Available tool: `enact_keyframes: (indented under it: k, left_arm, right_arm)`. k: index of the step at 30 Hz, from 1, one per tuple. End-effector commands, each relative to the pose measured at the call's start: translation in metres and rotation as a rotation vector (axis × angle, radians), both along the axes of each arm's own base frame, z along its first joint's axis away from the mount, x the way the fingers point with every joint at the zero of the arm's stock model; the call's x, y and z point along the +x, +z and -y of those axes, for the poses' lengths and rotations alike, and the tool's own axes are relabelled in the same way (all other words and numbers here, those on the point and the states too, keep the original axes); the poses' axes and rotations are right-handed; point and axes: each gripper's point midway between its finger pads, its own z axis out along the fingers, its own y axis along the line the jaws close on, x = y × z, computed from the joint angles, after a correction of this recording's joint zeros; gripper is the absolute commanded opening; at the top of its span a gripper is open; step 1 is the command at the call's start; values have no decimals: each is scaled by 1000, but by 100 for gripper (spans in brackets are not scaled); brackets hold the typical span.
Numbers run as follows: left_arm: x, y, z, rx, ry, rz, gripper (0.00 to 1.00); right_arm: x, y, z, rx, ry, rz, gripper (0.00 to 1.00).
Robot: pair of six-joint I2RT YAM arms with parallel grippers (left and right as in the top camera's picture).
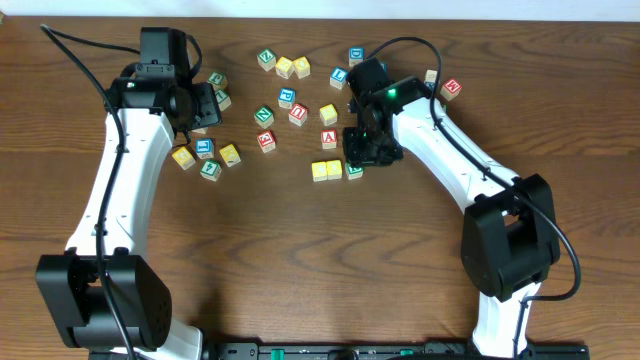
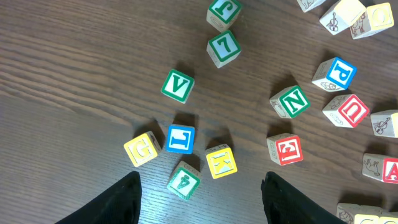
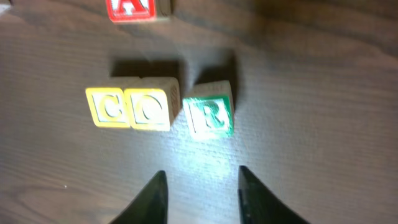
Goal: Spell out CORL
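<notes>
The left gripper [image 2: 202,208] hangs with its dark fingers spread wide and nothing between them. Just ahead of it lies the blue L cube [image 2: 180,138], hemmed in on three sides. A yellow G cube [image 2: 142,149] sits just beside it on the left of the wrist view, a tilted green-faced cube [image 2: 184,182] lies between it and the gripper, and a yellow-framed cube [image 2: 221,162] lies close on the other side. Farther ahead stands a green V cube [image 2: 178,85], and a red-lettered cube [image 2: 286,149] lies ahead of the other finger. All are small square-edged wooden blocks with painted faces, on a dark, streaky-grained table [image 2: 74,74]. The right gripper [image 3: 202,199] holds its jaws partly apart and empty. Directly ahead of it sits the green R cube [image 3: 210,117], slightly askew. A narrow gap separates it from the second yellow cube [image 3: 150,109], which touches the yellow C cube [image 3: 107,107] in a row. Beyond them, at the frame's edge, is a red A cube [image 3: 130,7].
</notes>
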Motion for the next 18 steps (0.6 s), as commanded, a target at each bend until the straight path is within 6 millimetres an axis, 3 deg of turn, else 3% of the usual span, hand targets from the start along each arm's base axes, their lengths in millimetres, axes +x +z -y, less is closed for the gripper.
enact_keyframes:
  k: [1,9,18]
  left_arm:
    - [-1,-7,-1,0,1,-17,61]
    - [-1,-7,-1,0,1,-17,61]
    - [-1,-7,-1,-1,1,-17,61]
  right_arm:
    - [1,3,11,-35,-7,12,24]
    - [-13,-21,20,-68,-7,-30,13]
    - [-15,-44,20,-59,-7,-14,12]
